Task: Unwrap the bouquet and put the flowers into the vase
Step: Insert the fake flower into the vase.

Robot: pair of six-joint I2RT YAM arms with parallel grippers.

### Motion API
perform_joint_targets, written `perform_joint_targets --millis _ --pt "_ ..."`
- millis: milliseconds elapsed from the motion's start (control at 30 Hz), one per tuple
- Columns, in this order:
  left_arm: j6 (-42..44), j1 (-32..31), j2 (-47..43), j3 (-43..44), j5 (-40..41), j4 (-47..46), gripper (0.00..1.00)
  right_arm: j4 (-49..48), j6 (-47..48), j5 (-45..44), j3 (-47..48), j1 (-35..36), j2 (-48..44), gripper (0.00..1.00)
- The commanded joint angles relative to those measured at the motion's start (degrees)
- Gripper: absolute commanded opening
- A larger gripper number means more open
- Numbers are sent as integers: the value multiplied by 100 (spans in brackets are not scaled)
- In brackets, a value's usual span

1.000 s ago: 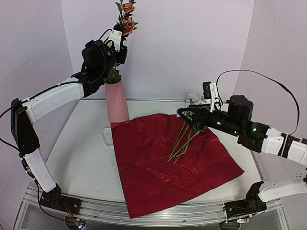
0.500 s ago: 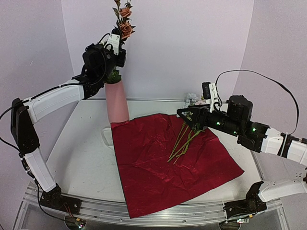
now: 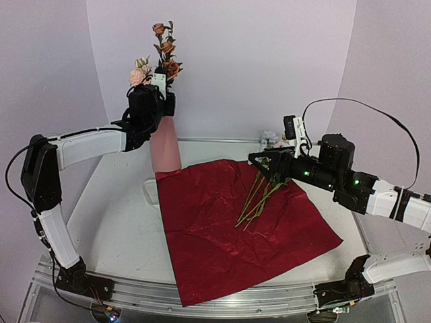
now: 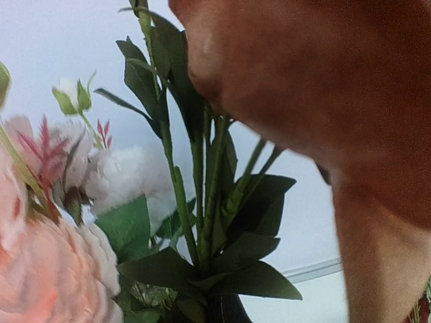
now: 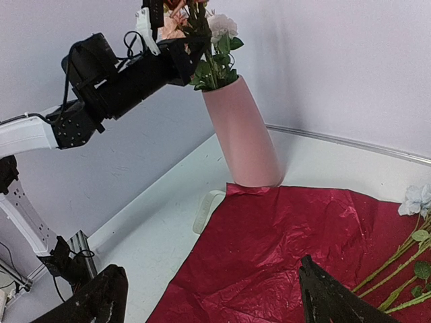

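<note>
L tool (image 3: 165,106): upper left, clamped shut on flowers (image 3: 161,54), stems upright in vase (image 3: 165,145) mouth. R tool (image 3: 266,168): centre right, jaws wide, empty, over loose stems (image 3: 256,198) on red paper (image 3: 222,235); stems' long axis runs lower left–upper right; R arm (image 3: 377,195) nearer.

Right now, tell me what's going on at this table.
The left arm holds a bunch of flowers at the mouth of the pink vase. Its jaws are shut on the stems, whose lower ends sit inside the vase. The red wrapping paper lies spread out flat, and a few loose stems lie on it. The right arm hovers over those stems with its jaws open, holding nothing.
</note>
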State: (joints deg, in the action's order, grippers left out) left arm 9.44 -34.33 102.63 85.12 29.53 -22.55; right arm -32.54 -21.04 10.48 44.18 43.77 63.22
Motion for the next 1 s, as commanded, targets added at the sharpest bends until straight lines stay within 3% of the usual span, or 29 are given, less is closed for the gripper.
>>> perform_joint_targets --millis 0,167,333,500,700,967 --pt "-653 5 121 -261 435 -190 0 -193 21 56 188 18 -82 89" --pt "-762 3 235 -441 732 -177 6 -184 8 45 163 19 -90 89" --pt "-780 1 140 -480 697 -148 47 -184 -10 -1 150 18 -82 89" --pt "-896 -10 -265 -604 355 -99 64 -49 -56 -278 194 18 46 89" --pt "-1516 -15 -1010 -1195 11 41 70 1169 -484 -1805 695 9 675 88" --pt "-2094 -21 -1988 -1937 -634 270 71 1358 -1057 -2432 666 -9 1028 88"
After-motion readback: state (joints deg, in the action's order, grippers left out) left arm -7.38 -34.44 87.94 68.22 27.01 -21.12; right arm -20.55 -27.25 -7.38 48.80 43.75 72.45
